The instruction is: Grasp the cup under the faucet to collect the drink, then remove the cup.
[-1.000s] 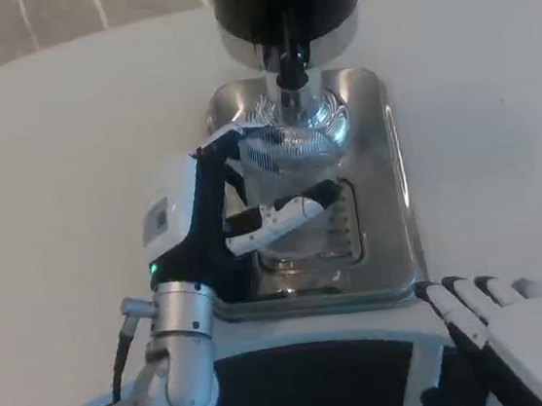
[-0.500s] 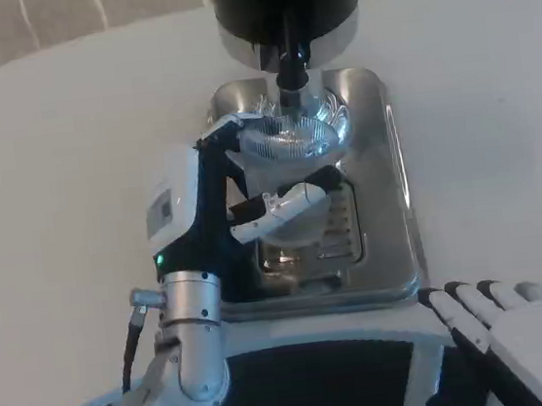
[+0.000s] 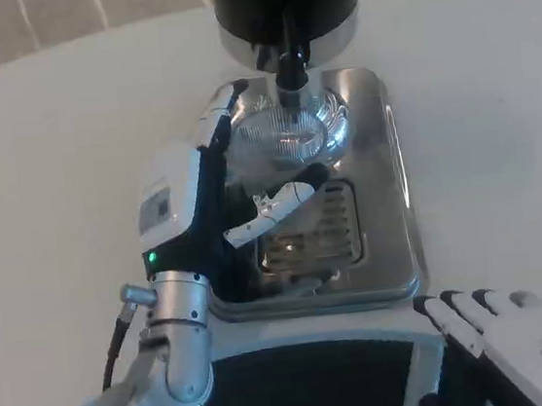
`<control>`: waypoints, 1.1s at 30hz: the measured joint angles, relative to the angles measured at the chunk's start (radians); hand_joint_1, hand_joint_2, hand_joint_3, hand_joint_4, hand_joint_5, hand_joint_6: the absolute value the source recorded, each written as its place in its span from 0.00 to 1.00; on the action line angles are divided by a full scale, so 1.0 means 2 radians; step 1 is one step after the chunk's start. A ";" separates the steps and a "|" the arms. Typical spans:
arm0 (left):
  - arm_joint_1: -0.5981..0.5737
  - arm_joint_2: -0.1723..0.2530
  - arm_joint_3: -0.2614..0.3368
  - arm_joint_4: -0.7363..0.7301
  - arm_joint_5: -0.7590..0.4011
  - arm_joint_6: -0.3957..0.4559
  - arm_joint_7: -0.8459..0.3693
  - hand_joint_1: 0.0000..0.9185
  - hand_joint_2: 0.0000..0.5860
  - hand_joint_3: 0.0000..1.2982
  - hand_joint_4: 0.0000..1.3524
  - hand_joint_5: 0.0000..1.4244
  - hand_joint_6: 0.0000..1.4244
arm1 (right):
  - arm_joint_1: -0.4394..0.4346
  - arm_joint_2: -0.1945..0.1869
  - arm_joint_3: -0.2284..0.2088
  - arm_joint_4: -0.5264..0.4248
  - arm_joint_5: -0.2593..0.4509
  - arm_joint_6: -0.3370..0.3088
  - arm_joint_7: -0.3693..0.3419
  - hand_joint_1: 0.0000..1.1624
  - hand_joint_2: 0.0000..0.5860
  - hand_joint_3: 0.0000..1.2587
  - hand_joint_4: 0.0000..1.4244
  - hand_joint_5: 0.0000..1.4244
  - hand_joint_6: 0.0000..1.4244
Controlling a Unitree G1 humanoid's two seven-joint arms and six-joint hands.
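Cup (image 3: pixel 289 142) sits under the faucet (image 3: pixel 289 64), on the steel tray (image 3: pixel 387 190) at the dispenser (image 3: pixel 285 0) base. It is clear ribbed plastic, so likely light, thin-walled and easy to squash; judging by look only, it may be slippery if wet. No liquid level can be made out inside.

Left hand (image 3: pixel 217 199) is open around the cup from its left side: one finger reaches up along the far rim, the thumb crosses in front just below the rim. Fingers (image 3: pixel 281 202) are opening around the cup wall, not holding it, spread.

Best hold is mid-wall, below the rim, opposing sides, with light squeeze so the wall does not buckle. Once filled it gets heavier and top-sloshy; keep it upright and lift straight off the tray grille (image 3: pixel 318 232) to avoid spilling.

Right hand (image 3: pixel 481 331) lies low at the near edge of the white surface (image 3: pixel 54 188), close beside the tray, fingers stretched out side by side, holding nothing.
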 measured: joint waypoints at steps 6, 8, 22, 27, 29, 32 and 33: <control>0.000 0.007 -0.011 0.000 0.001 0.001 0.007 0.15 0.07 0.07 0.00 0.18 0.19 | -0.004 -0.001 0.011 0.000 -0.007 0.010 0.007 0.05 0.87 0.00 0.00 0.00 0.00; 0.000 0.009 -0.015 0.000 0.001 0.001 0.008 0.14 0.07 0.07 0.00 0.18 0.19 | -0.004 -0.001 0.013 0.000 -0.008 0.013 0.008 0.04 0.87 0.00 0.00 0.00 0.00; 0.016 0.047 -0.040 -0.031 0.020 -0.045 0.022 0.11 0.07 0.01 0.00 0.13 0.15 | -0.012 -0.002 0.030 0.000 -0.004 0.041 0.020 0.03 0.87 0.00 0.00 0.00 0.00; 0.022 0.064 -0.039 -0.047 0.020 -0.053 0.023 0.09 0.07 0.02 0.00 0.13 0.16 | -0.006 -0.004 0.039 0.000 0.005 0.052 0.011 0.04 0.87 0.00 0.00 0.00 0.00; 0.030 0.071 -0.035 -0.055 0.017 -0.071 0.023 0.07 0.06 0.02 0.00 0.13 0.16 | -0.010 -0.004 0.034 0.000 0.017 0.058 0.006 0.04 0.87 0.00 0.00 0.00 0.00; 0.046 0.087 -0.021 -0.074 0.012 -0.108 0.020 0.04 0.06 0.02 0.00 0.13 0.17 | -0.029 -0.002 0.018 0.000 0.031 0.069 -0.009 0.04 0.86 0.00 0.00 0.00 0.00; 0.049 0.091 -0.018 -0.079 0.008 -0.112 0.020 0.04 0.06 0.03 0.00 0.13 0.17 | -0.035 -0.002 0.017 0.000 0.033 0.072 -0.011 0.04 0.86 0.00 0.00 0.00 0.00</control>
